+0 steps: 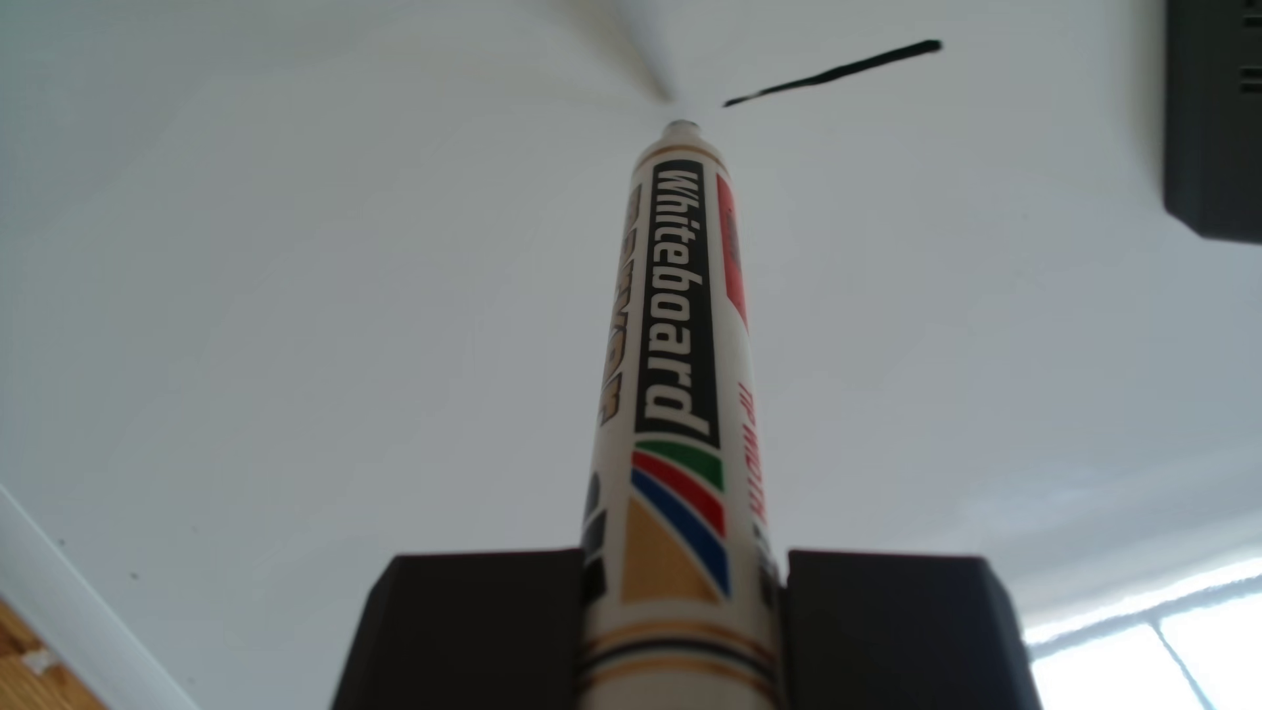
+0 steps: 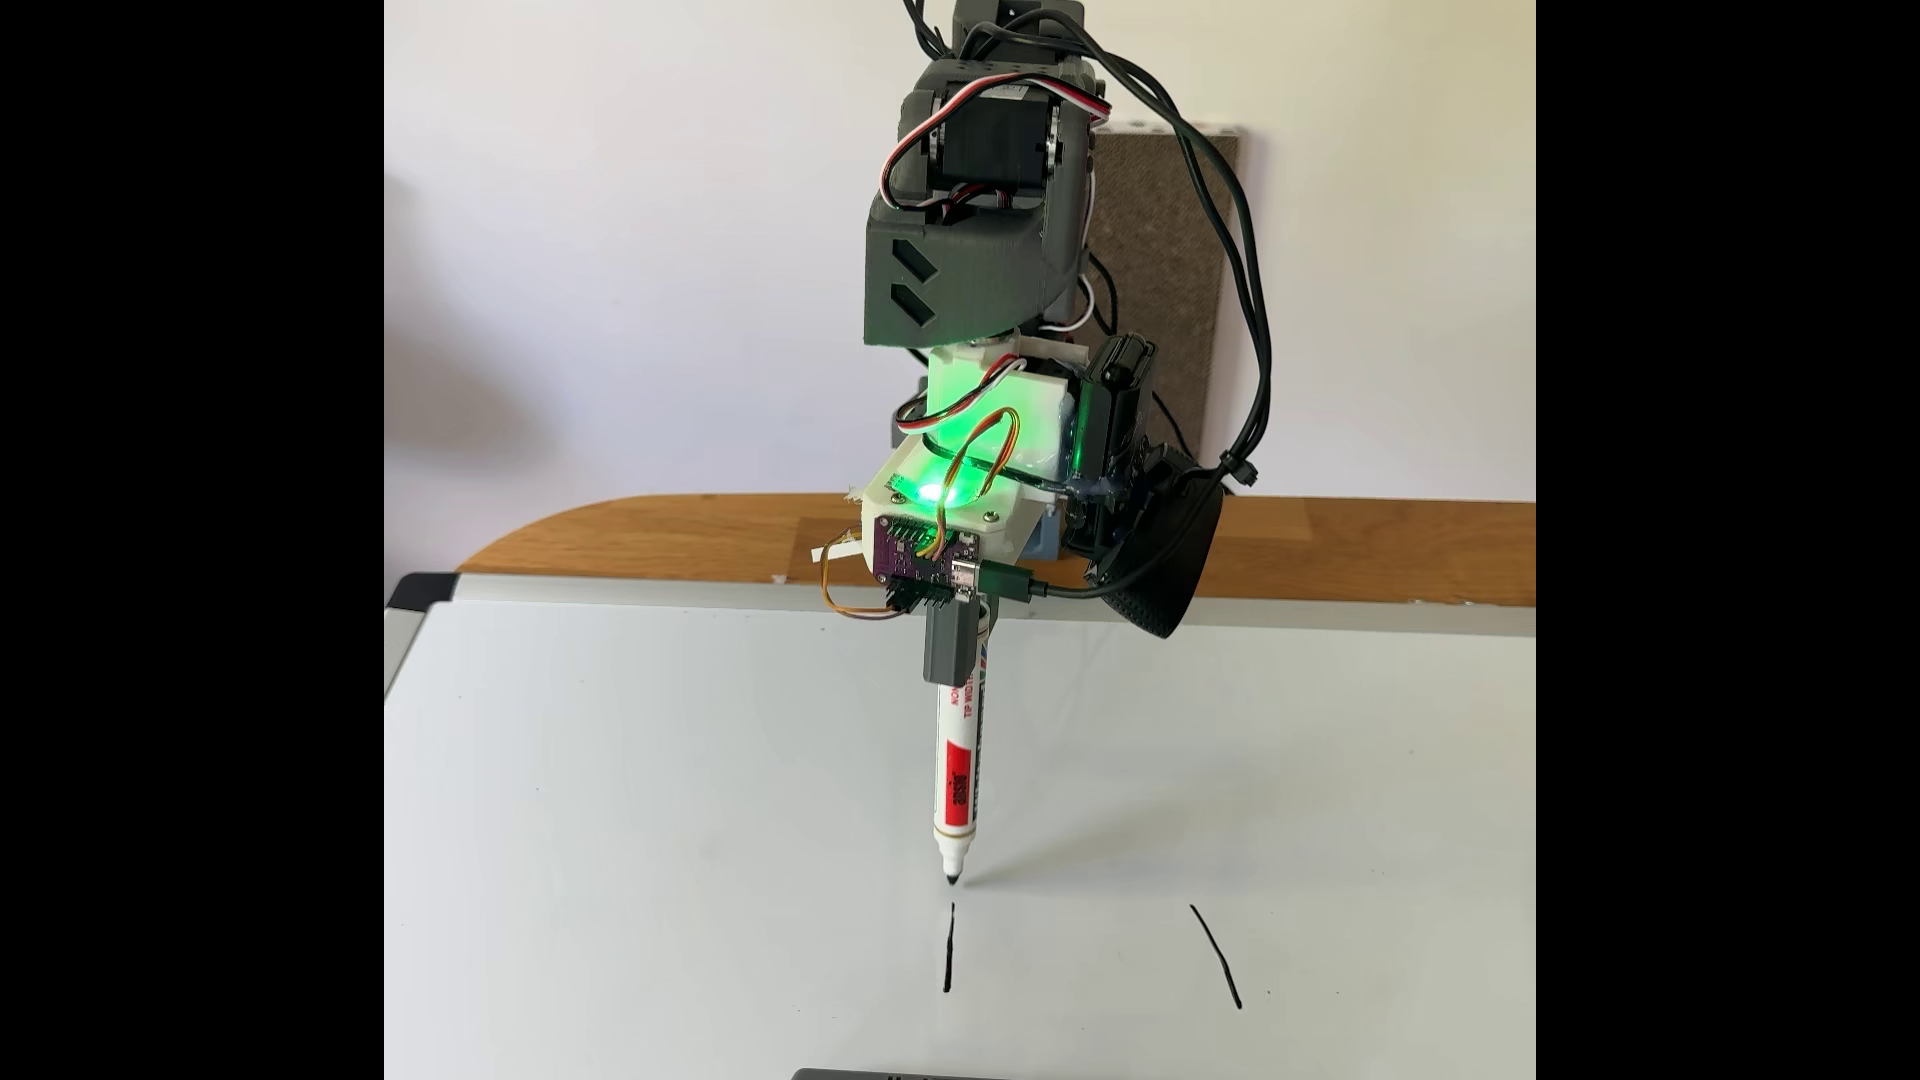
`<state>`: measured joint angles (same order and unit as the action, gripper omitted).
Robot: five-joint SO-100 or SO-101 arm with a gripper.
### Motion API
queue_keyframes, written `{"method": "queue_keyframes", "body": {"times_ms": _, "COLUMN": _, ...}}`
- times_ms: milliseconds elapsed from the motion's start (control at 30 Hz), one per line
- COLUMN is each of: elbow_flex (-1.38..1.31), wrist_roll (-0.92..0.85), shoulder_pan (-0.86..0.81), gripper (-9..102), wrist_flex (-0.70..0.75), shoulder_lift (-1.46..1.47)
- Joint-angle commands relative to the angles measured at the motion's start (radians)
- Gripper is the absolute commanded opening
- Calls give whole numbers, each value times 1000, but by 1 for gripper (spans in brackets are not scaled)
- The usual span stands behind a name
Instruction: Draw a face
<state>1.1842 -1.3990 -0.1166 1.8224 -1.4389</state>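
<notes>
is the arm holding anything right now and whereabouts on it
A whiteboard marker, held at its upper barrel by the gripper; the tip points down at the whiteboard.

A plain white wall [image 2: 644, 260] is seen behind the setup in the fixed view, soft grey shadow cast on its left part, and a brown textured panel [image 2: 1164, 291] is leaned or mounted against it right of centre. A wooden tabletop [image 2: 675, 535] with a rounded left corner is seen along the wall, its far edge met by the wall, and a strip of the same wood [image 1: 41, 669] is caught in the bottom-left corner of the other view. Even daylight is indicated, and a bright window reflection with a dark frame line [image 1: 1154, 648] is picked up at the bottom-right of the other view.
</notes>
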Motion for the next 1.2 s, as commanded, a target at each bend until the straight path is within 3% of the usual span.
{"method": "queue_keyframes", "body": {"times_ms": 0, "elbow_flex": -12, "wrist_roll": 9, "shoulder_pan": -3, "gripper": -1, "wrist_flex": -12, "shoulder_lift": -104}}
{"method": "queue_keyframes", "body": {"times_ms": 200, "elbow_flex": -15, "wrist_roll": 135, "shoulder_pan": 67, "gripper": -1, "wrist_flex": -9, "shoulder_lift": -239}}
{"method": "queue_keyframes", "body": {"times_ms": 600, "elbow_flex": 164, "wrist_roll": 973, "shoulder_pan": 417, "gripper": -1, "wrist_flex": -5, "shoulder_lift": -518}}
{"method": "queue_keyframes", "body": {"times_ms": 867, "elbow_flex": 400, "wrist_roll": 1081, "shoulder_pan": 557, "gripper": -1, "wrist_flex": -31, "shoulder_lift": -660}}
{"method": "queue_keyframes", "body": {"times_ms": 1167, "elbow_flex": 603, "wrist_roll": 1118, "shoulder_pan": 552, "gripper": -1, "wrist_flex": -227, "shoulder_lift": -781}}
